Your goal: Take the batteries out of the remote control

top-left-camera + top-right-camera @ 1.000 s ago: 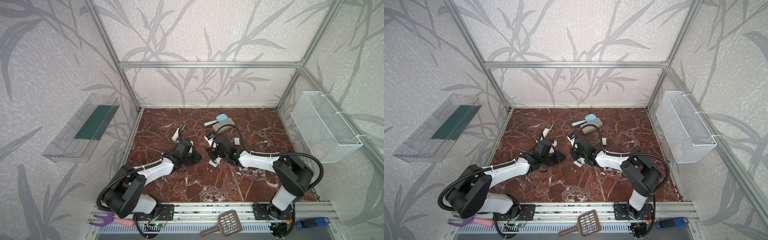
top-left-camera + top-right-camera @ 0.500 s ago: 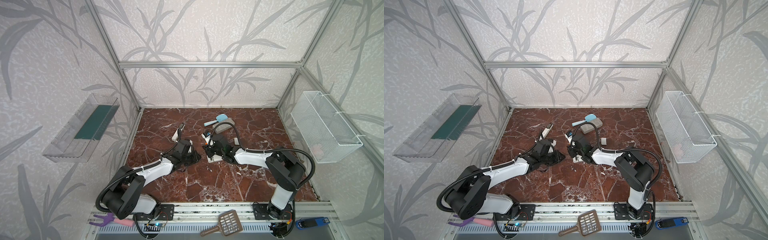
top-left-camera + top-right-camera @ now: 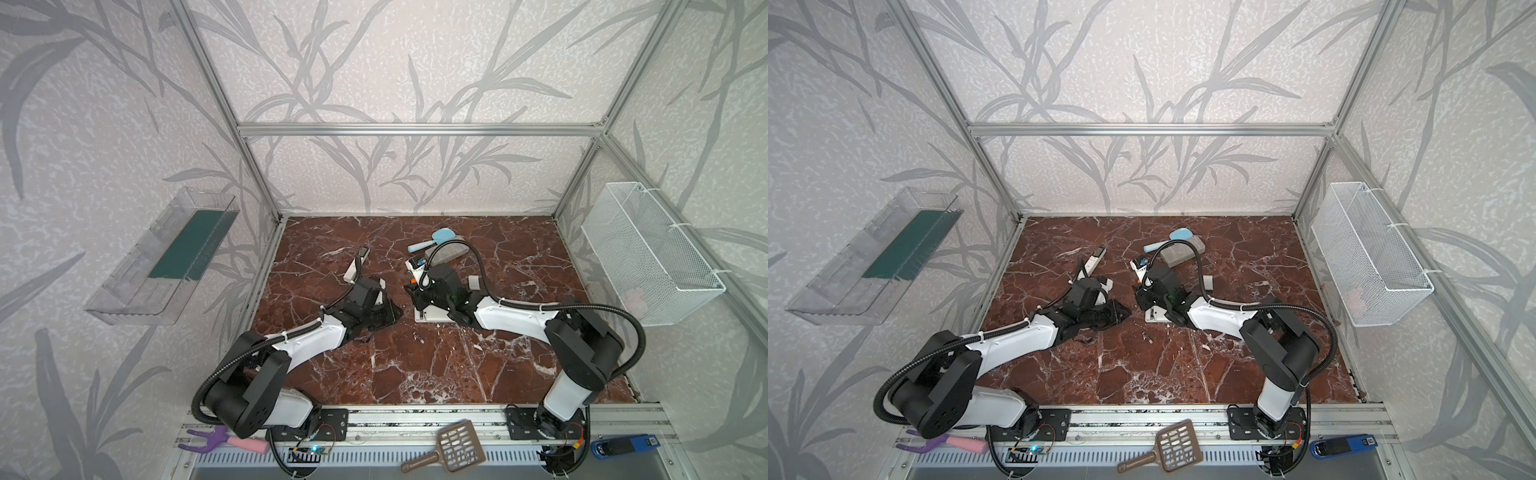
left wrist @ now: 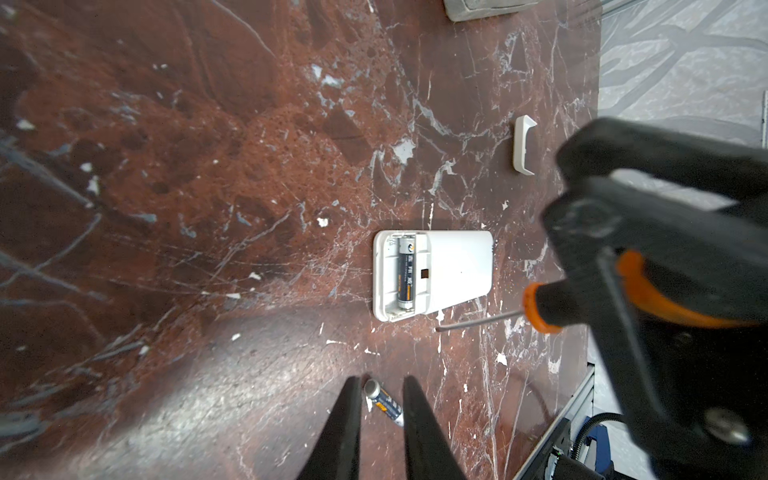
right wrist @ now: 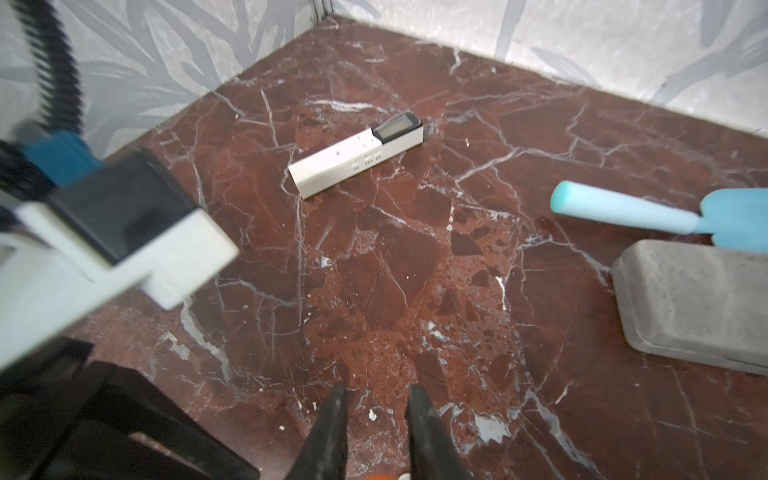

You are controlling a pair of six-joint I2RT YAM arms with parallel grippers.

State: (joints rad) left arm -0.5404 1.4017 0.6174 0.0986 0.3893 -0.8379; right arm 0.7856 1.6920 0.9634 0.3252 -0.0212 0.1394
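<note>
The left claw (image 4: 381, 379) stands narrowly spread and pinches nothing. Through the gap between its black fingers (image 4: 345, 424) shows the loose battery (image 4: 383, 402), a thin dark cylinder with a silvery cap, lying slanted on the red-brown marble tabletop (image 4: 208, 208). In both top views it lies near the middle of the frame, just below and right of the left claw's tip and apart from it.

The right claw (image 5: 377, 390) is pinched on an orange-and-black-handled screwdriver (image 4: 540, 307). Its thin metal shaft runs just beside an edge of the flat white plastic remote control (image 4: 457, 270). The remote control lies back-up with its compartment uncovered, and 1 seated battery (image 4: 406, 272), dark with an orange band, sits inside. A small curved white plastic cover (image 4: 523, 145) lies well apart from it.

In a top view, a long white second remote with a grey screen (image 3: 358, 264) lies up and left of the claws. A light blue trowel (image 3: 436, 240) and a grey block (image 3: 446, 254) lie above them at centre.
</note>
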